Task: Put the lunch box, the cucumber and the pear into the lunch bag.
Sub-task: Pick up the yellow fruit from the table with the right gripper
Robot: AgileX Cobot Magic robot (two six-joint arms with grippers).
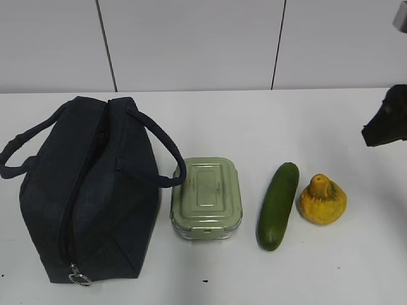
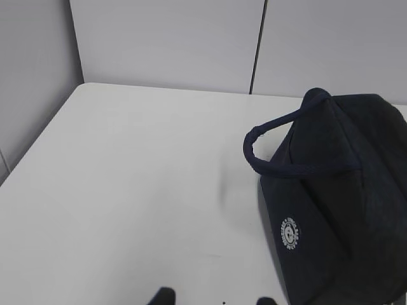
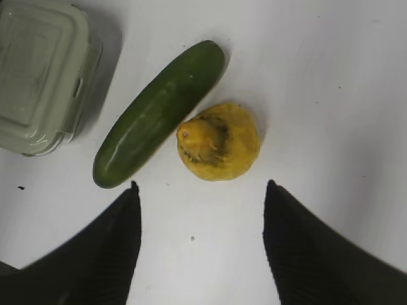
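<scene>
Black right gripper (image 3: 202, 190) we see spread wide, empty, above pear (image 3: 218, 142); left gripper (image 2: 213, 298) fingertips barely visible, apart, holding nothing.

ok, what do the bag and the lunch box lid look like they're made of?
Lunch bag: woven fabric, matte dark navy, judging by the soft creases, padded loop handles and a printed white logo in the left wrist view. Lunch box lid: looks like moulded plastic, pale sage green with a satin finish; ribbed panel and clip tabs suggest it, though painted metal can't be ruled out. Base appears the same opaque green.
</scene>
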